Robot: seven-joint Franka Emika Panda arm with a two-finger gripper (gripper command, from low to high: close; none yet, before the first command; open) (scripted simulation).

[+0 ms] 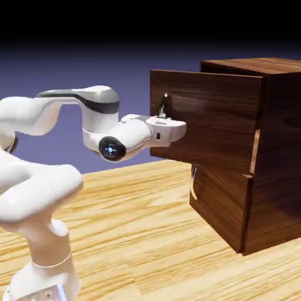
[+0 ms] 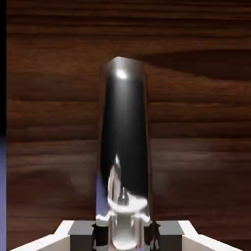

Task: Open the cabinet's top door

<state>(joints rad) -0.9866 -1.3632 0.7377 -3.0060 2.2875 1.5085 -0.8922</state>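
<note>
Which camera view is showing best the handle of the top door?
The hand view: the handle stands large at its middle, with its lower end between the pincer's tips. The exterior view shows it small, its lower part hidden behind the pincer.

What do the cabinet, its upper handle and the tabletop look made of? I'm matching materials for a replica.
Cabinet: dark wood or veneer, glossy, streaked grain. Upper handle: probably polished metal, mirror-like highlights. Tabletop: pale wood or laminate, yellowish wavy grain.
</note>
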